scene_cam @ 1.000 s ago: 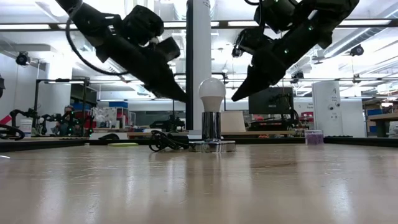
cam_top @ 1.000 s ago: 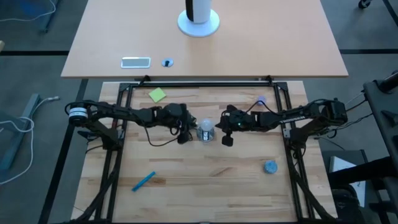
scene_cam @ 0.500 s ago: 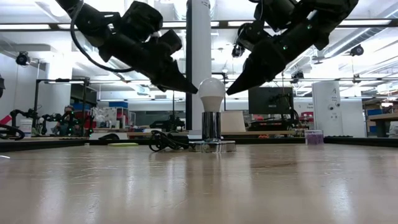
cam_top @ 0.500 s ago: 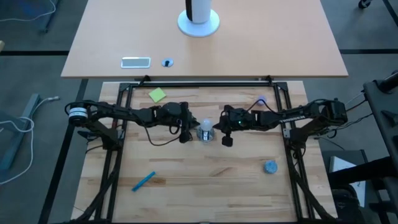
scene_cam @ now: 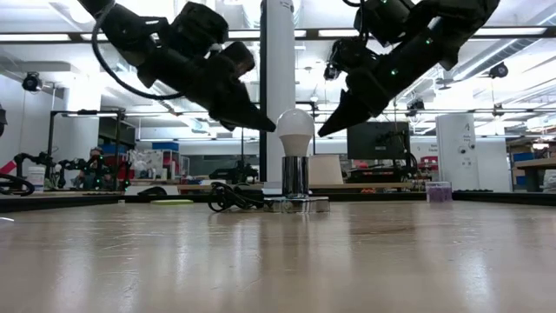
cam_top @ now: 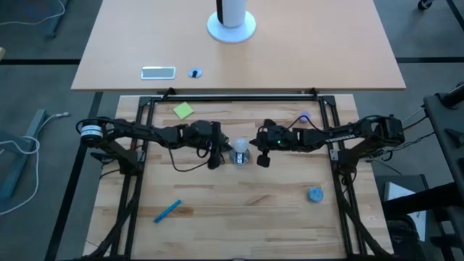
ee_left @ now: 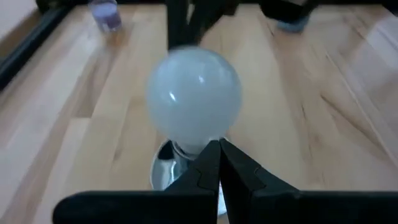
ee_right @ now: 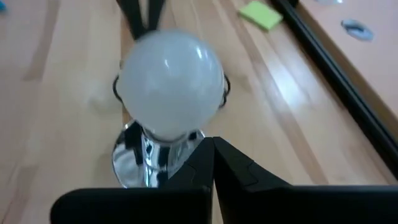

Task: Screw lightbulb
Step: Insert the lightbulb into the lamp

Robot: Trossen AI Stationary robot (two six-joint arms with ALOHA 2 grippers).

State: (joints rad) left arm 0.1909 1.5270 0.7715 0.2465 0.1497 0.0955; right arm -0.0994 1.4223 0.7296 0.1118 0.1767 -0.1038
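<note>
The white lightbulb [scene_cam: 296, 129] stands upright with its base in the shiny metal socket [scene_cam: 295, 178] at the table's middle [cam_top: 240, 148]. My left gripper [scene_cam: 274, 129] is shut, and its tip slants down at the bulb's left side. In its own wrist view the left gripper [ee_left: 218, 144] points at the bulb's lower part [ee_left: 194, 99]. My right gripper [scene_cam: 321, 134] is shut too and slants down at the bulb's right side. In its wrist view the right gripper [ee_right: 212, 142] sits just under the bulb [ee_right: 171, 84]. My left gripper has its shut tip right at the bulb's left flank [scene_cam: 280, 130], slanting down from the table's left; whether it touches, I cannot tell. My right gripper has its shut tip just off the bulb's right flank [scene_cam: 313, 132], slanting down from the right; touch cannot be told either.
The socket's black cord [cam_top: 188, 165] trails left across the table. A green note [cam_top: 183, 110] lies far left, a blue pen [cam_top: 167, 211] near left, a blue-grey cap [cam_top: 315, 194] near right, and a small purple thing [cam_top: 304, 116] far right.
Both shut grippers have tipped up to a flatter slant. Their tips have edged in from either side and stayed about level with the bulb's round part. The bulb and the socket have stayed put.
</note>
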